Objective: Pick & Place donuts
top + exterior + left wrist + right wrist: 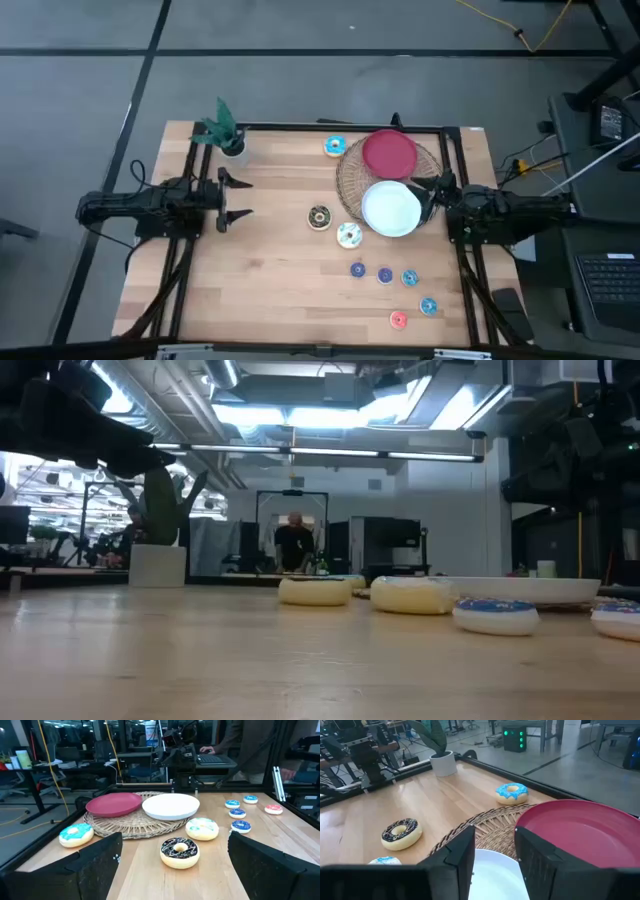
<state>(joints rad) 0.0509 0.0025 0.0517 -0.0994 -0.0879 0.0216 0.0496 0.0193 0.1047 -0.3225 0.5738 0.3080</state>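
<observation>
Three larger donuts lie flat on the wooden table: blue-iced (334,147) at the far side, dark chocolate (319,218) and white-iced (348,235) near the middle. Several coin-sized blue rings (385,275) and a red-pink one (398,320) lie toward the near right. My left gripper (236,198) hovers open at the table's left, facing the chocolate donut (179,852). My right gripper (434,194) is open at the right, over the white plate's edge (492,870). Neither touches anything.
A red plate (389,153) and a white plate (390,208) rest on a round wicker mat (350,180) at the far right. A small potted plant (222,130) stands at the far left corner. A black frame rims the table. A person stands in the room beyond (294,545).
</observation>
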